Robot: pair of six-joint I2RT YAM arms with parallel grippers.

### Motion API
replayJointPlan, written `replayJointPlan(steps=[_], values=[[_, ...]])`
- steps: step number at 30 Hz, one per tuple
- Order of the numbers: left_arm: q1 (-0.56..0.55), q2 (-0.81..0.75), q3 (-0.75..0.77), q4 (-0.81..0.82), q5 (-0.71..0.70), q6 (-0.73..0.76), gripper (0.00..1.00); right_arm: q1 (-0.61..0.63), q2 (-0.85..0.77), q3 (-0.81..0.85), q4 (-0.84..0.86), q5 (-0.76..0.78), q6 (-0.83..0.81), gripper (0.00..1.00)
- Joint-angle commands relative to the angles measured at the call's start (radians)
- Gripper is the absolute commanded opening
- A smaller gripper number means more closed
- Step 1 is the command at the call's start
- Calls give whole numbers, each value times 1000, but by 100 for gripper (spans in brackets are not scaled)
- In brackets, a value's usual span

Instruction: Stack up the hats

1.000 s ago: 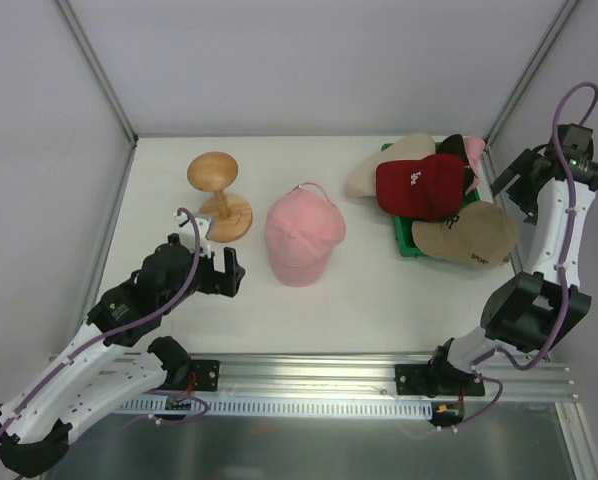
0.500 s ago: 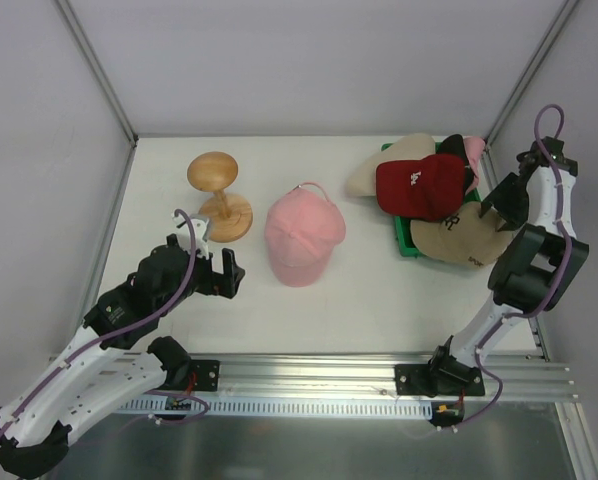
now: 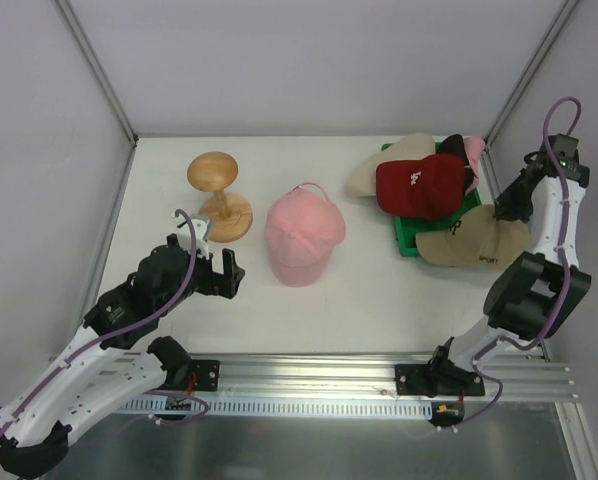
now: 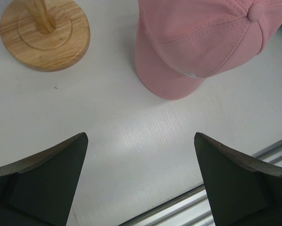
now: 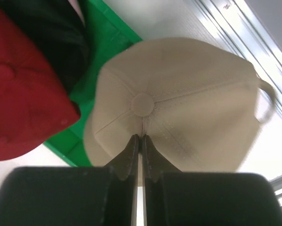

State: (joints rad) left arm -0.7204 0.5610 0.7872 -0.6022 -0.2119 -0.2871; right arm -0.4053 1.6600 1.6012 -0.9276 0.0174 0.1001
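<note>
A pink hat (image 3: 304, 238) (image 4: 197, 42) lies alone mid-table. At the back right, a red cap (image 3: 419, 185) (image 5: 23, 94), a cream bucket hat (image 3: 391, 160) and a black hat (image 3: 453, 150) (image 5: 51, 33) are piled on a green tray (image 3: 407, 243) (image 5: 103, 52). The tan cap (image 3: 474, 243) (image 5: 188, 103) rests on the tray's right edge. My right gripper (image 3: 505, 211) (image 5: 142, 137) is shut, pinching the tan cap's crown fabric just below its top button. My left gripper (image 3: 229, 272) (image 4: 141, 181) hangs wide open over bare table, near the pink hat's brim.
A mushroom-shaped wooden stand (image 3: 219, 195) (image 4: 44, 35) stands left of the pink hat. Grey walls close in the table on the left, back and right. A metal rail (image 3: 319, 375) runs along the near edge.
The right gripper came down onto the tan cap and shut on its crown. The cap has shifted a little to the right. The left arm has stayed put.
</note>
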Motion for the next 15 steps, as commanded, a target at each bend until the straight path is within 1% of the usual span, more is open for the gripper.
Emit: replayJointPlan(steps=[1, 4, 9, 13, 15], values=[[-5, 4, 7, 27, 16, 19, 99, -4, -123, 8, -31, -7, -16, 0], [-5, 10, 7, 27, 17, 19, 99, -3, -193, 29, -57, -68, -19, 0], [-5, 11, 6, 28, 20, 17, 99, 13, -307, 100, -119, -123, -28, 0], [-5, 8, 4, 27, 20, 11, 99, 45, -348, 210, -158, -229, -31, 0], [-5, 8, 6, 30, 16, 8, 99, 69, -348, 296, -175, -273, -25, 0]])
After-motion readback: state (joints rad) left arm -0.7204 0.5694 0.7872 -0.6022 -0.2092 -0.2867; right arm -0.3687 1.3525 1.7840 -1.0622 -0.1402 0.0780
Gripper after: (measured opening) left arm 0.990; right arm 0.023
